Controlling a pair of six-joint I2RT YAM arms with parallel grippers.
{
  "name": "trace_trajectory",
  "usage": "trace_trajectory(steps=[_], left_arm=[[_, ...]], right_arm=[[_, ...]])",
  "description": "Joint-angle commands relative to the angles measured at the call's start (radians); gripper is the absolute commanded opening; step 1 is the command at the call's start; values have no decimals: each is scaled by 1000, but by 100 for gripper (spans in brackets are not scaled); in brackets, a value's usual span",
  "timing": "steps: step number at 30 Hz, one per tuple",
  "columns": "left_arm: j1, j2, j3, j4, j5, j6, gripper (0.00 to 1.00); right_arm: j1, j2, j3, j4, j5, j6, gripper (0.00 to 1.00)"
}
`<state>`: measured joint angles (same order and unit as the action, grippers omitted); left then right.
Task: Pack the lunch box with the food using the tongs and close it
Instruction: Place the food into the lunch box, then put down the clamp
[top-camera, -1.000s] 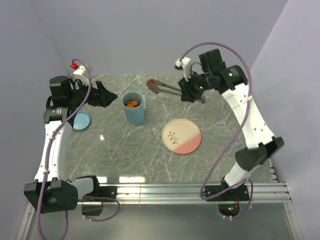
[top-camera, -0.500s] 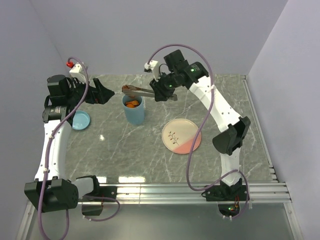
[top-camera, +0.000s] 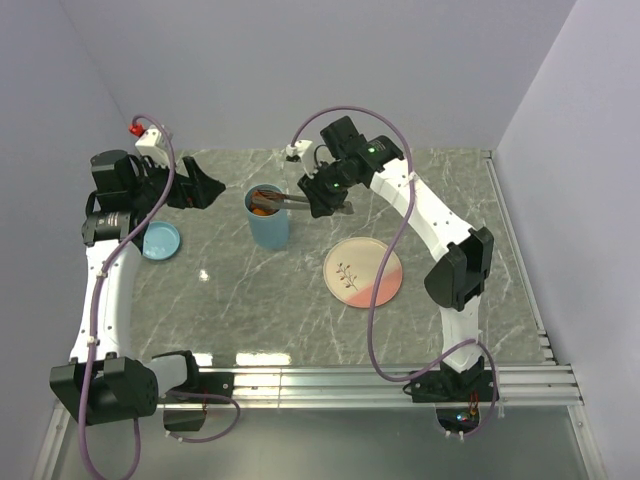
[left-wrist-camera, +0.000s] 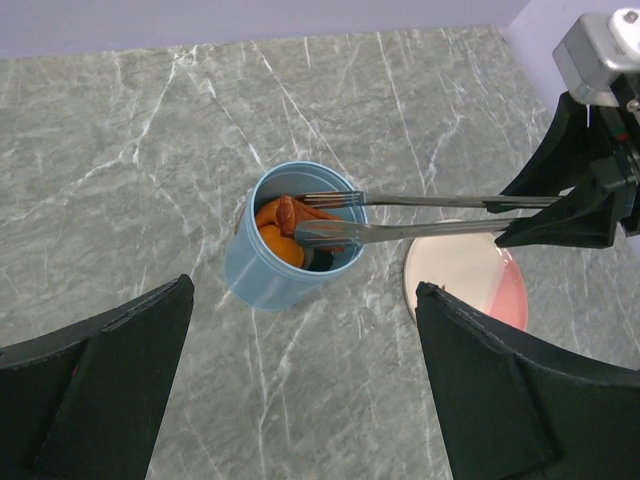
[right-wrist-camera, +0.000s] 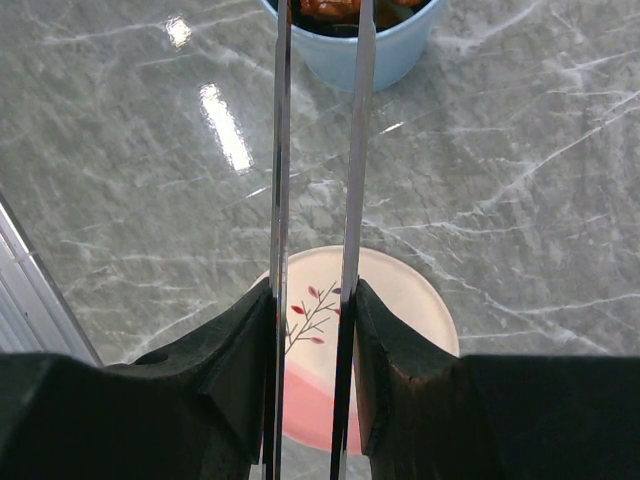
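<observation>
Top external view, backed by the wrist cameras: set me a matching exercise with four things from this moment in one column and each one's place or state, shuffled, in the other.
Things
1. lunch box
2. lid
3. plate
4. tongs

States
A. clamped between the fingers of the right gripper, tips at the blue rim
B. lying flat on the table beside the left arm
C. no food on it, pink along one edge
D. standing open with food inside

Pairs: 1-D, 2-B, 3-C, 4-A
</observation>
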<state>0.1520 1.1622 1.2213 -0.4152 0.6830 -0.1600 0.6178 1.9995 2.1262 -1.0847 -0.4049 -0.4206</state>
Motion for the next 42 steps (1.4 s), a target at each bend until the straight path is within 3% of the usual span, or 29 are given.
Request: trace_trajectory(steps=[1,7,16,23,27,30,33,37,42], left_arm=[[8,-6,52,-14,0,31,99],[9,-1,72,-33,-2,45,99],[40,14,90,-72,-5,31,99],[165,68,132,-279,-27,148,99],[291,111,156,-399,9,260,97],[333,151,159,-479,-22,382,95],[354,204,184,-554,-43,566,95],[357,286,236,-692,-91,897,93],[357,350,224,-697,-145,1120,91]], right_arm=[[7,-44,15,65,-5,14,38],[8,-68,44,71,-14,39,55],[11,-149,61,77,-14,31,54],[7,-195,38,108,-14,39,54],[7,-203,44,106,-5,36,54],[8,-208,40,97,1,31,60],[8,-214,23,95,9,29,65],[8,-220,0,83,-21,28,81],[2,-237,-31,107,-38,57,82]])
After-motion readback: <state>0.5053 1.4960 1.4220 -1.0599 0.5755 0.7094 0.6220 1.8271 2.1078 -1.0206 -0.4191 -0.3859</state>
